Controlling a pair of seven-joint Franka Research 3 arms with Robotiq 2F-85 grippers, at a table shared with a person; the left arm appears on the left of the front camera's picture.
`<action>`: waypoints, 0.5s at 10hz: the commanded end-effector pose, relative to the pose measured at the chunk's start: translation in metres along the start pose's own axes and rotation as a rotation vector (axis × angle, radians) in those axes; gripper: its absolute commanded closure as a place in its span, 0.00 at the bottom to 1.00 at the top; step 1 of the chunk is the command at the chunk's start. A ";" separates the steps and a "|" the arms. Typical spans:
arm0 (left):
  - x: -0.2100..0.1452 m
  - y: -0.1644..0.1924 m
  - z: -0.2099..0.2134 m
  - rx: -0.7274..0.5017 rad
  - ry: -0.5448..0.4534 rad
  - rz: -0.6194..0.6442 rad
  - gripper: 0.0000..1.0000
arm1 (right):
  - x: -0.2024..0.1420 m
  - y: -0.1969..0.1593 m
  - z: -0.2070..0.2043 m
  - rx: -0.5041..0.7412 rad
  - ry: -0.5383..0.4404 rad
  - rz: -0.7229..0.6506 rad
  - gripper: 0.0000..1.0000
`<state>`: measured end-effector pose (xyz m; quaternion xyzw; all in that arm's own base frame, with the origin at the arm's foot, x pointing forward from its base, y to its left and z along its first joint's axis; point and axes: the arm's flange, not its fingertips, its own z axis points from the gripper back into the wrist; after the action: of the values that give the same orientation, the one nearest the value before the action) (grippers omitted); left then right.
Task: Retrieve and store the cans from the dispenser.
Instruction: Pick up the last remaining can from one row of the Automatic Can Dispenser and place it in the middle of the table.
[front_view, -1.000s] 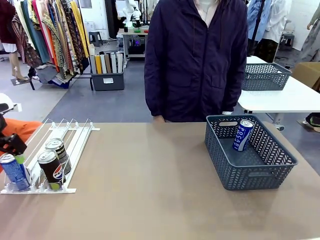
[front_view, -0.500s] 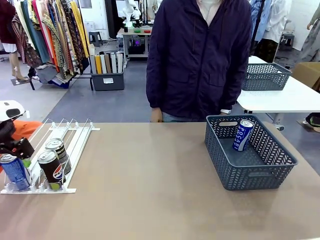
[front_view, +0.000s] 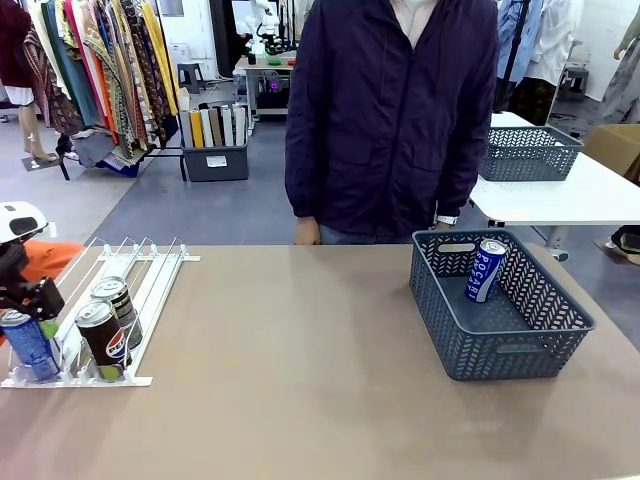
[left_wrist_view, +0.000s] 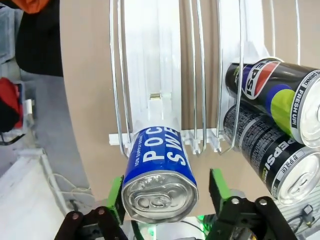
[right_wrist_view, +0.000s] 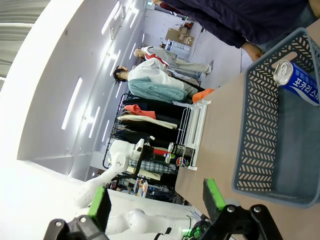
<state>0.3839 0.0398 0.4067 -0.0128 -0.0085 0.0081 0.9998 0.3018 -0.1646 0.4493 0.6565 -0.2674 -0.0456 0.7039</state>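
The white dispenser (front_view: 155, 285) lies at the table's left with three cans at its low end. A blue can (front_view: 27, 344) stands in the leftmost lane, and two black cans (front_view: 104, 336) (front_view: 117, 302) stand one behind the other in the next lane over. My left gripper (front_view: 33, 308) straddles the blue can (left_wrist_view: 157, 165). In the left wrist view one green pad (left_wrist_view: 116, 196) lies against it and the other pad (left_wrist_view: 218, 184) stands a little off it. My right gripper (right_wrist_view: 156, 202) hangs open in the air, holding nothing.
A dark grey basket (front_view: 500, 345) sits at the table's right with one blue can (front_view: 487, 268) leaning inside. A person in a dark jacket (front_view: 390, 110) stands at the far edge, hands near the table. Bare tabletop lies between dispenser and basket.
My left gripper has shifted slightly over the blue can and its fingers have drawn in closer around it. The person has shifted a little.
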 end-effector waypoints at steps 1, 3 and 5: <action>0.002 0.000 0.003 0.026 -0.005 0.022 1.00 | 0.003 0.004 -0.001 0.010 -0.008 0.006 0.00; 0.003 0.000 0.002 0.042 -0.010 0.031 1.00 | 0.003 0.004 -0.001 0.010 -0.008 0.006 0.00; 0.003 0.000 0.003 0.048 -0.012 0.040 1.00 | 0.003 0.004 -0.001 0.010 -0.008 0.006 0.00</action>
<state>0.3843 0.0405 0.4075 -0.0006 -0.0086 0.0164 0.9998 0.3018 -0.1646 0.4493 0.6565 -0.2674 -0.0456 0.7039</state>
